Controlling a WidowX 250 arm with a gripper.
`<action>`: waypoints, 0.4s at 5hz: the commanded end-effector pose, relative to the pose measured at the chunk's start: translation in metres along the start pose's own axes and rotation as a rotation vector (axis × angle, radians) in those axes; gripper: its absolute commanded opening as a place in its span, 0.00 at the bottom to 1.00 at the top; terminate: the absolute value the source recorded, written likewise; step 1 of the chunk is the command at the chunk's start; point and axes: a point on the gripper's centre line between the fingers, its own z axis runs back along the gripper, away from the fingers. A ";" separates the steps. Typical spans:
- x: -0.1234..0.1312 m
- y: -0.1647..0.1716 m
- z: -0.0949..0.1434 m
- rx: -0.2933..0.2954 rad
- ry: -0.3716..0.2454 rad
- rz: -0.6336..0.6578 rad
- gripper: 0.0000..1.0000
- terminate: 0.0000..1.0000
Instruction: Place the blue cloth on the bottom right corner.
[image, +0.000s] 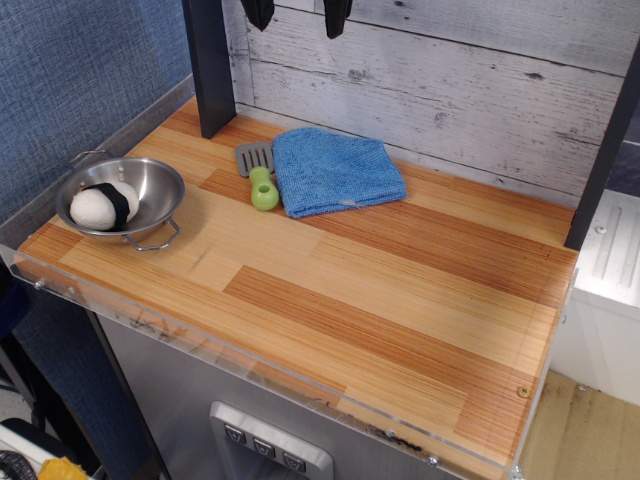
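Note:
The blue cloth (335, 169) lies flat and folded at the back middle of the wood-plank tabletop, with a small white tag on its front edge. The bottom right corner (505, 415) of the table is bare wood with a small screw, edged by a clear acrylic rim. My gripper (297, 14) hangs at the top edge of the view, high above and slightly left of the cloth. Only its two dark fingertips show, spread apart with nothing between them.
A grey spatula with a green handle (261, 180) lies touching the cloth's left edge. A steel bowl (125, 195) holding a white-and-black rice ball (101, 204) stands at the left. A dark post (208, 65) rises at the back left, another at the right (605, 150).

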 end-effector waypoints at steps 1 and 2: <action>0.000 0.000 0.000 0.000 0.000 0.000 1.00 0.00; -0.010 0.001 -0.018 0.012 0.039 0.009 1.00 0.00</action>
